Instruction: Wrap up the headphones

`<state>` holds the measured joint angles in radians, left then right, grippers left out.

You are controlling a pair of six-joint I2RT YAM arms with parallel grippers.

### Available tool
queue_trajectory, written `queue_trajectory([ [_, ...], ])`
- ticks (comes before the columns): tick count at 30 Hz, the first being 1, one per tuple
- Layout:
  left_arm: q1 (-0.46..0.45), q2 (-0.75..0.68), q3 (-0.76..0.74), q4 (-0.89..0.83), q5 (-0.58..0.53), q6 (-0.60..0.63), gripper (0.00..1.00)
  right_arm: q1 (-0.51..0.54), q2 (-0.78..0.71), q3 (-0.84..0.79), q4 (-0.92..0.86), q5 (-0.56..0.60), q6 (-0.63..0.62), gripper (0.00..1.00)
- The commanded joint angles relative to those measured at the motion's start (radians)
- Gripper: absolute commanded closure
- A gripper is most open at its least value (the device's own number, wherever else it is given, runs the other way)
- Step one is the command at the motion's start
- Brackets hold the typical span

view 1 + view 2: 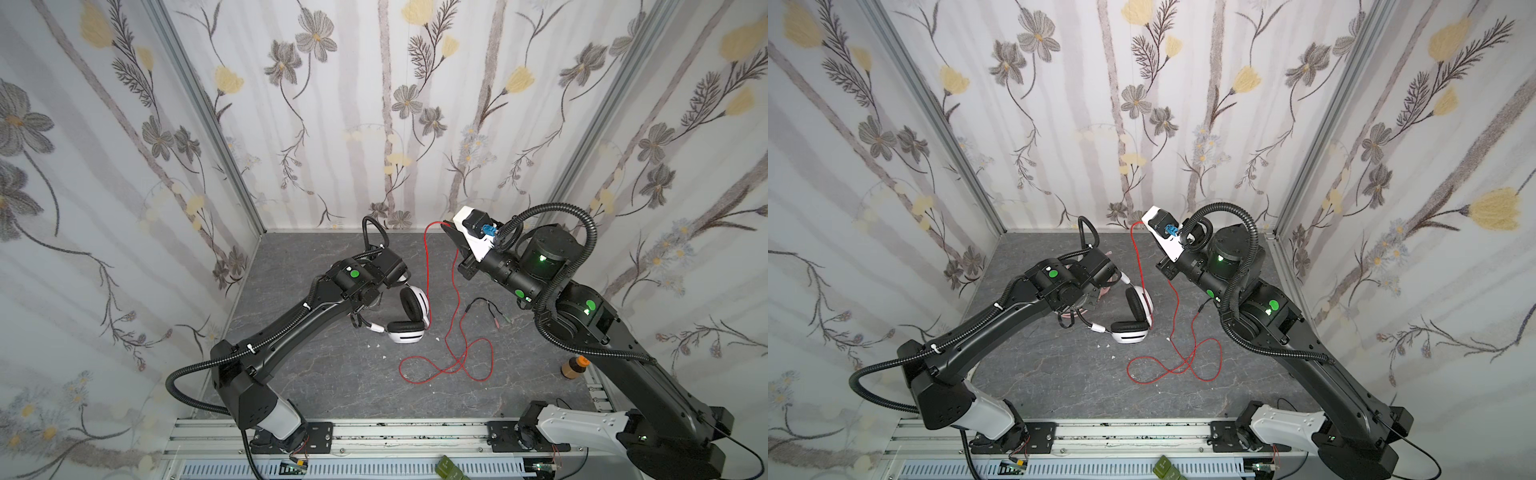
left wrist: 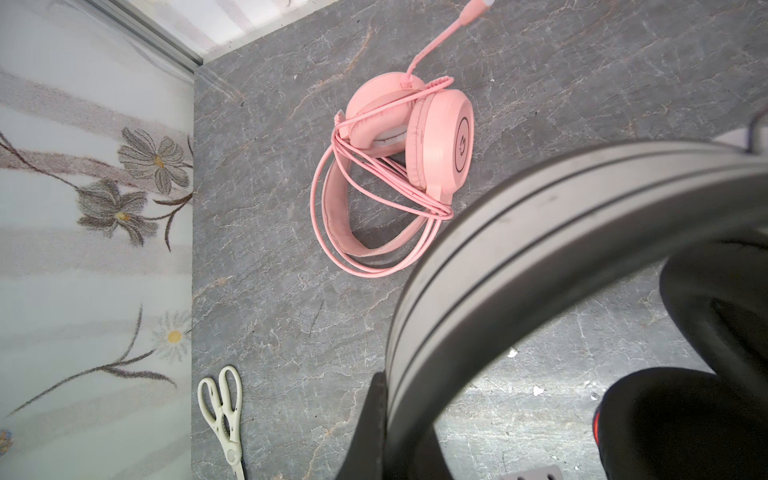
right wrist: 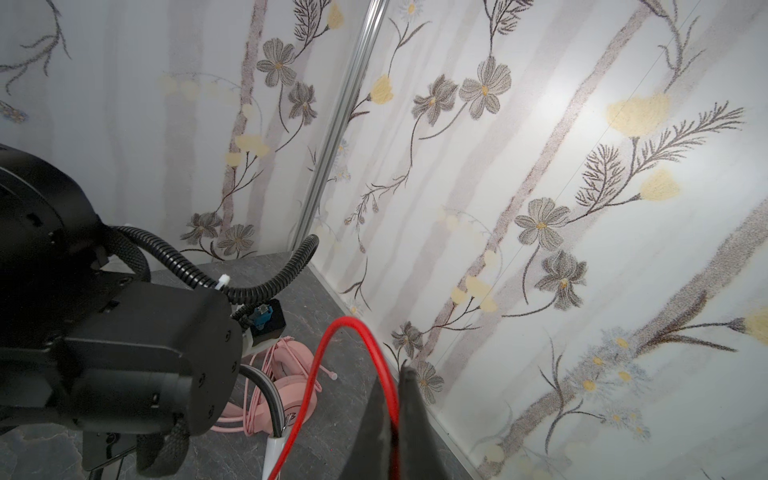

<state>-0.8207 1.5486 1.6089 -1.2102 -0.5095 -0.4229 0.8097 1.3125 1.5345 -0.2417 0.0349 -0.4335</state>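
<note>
— Left arm, right arm: black shells, white casing near each base. Green round stickers on joints.
— Ribbed black hoses, white zip ties. White camera mount, blue plug. Right gripper black, tapered.

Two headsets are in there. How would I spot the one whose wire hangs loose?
Start at the grey stone-patterned table and follow the left arm to its tip near the middle. The white-and-black headset is right there. Unlike the pink headset, whose cable is wound around it, this one has black earpads and a thin red cable looping loose over the table.
</note>
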Motion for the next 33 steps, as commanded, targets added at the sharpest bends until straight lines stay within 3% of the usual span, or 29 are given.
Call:
queue_trajectory([
  [1, -0.001, 0.010, 0.015, 0.021, 0.022, -0.038, 1.00, 0.002, 0.007, 0.019, 0.074, -0.039, 0.018, 1.00],
  [16, -0.098, -0.028, 0.033, 0.111, 0.167, 0.047, 1.00, -0.053, 0.108, 0.043, 0.065, -0.028, 0.091, 1.00],
  [25, -0.100, -0.113, -0.006, 0.175, 0.266, 0.056, 1.00, -0.180, 0.171, 0.006, 0.025, -0.072, 0.169, 1.00],
  [33, -0.101, -0.145, -0.020, 0.228, 0.339, 0.032, 1.00, -0.186, 0.199, -0.031, -0.004, -0.091, 0.207, 1.00],
])
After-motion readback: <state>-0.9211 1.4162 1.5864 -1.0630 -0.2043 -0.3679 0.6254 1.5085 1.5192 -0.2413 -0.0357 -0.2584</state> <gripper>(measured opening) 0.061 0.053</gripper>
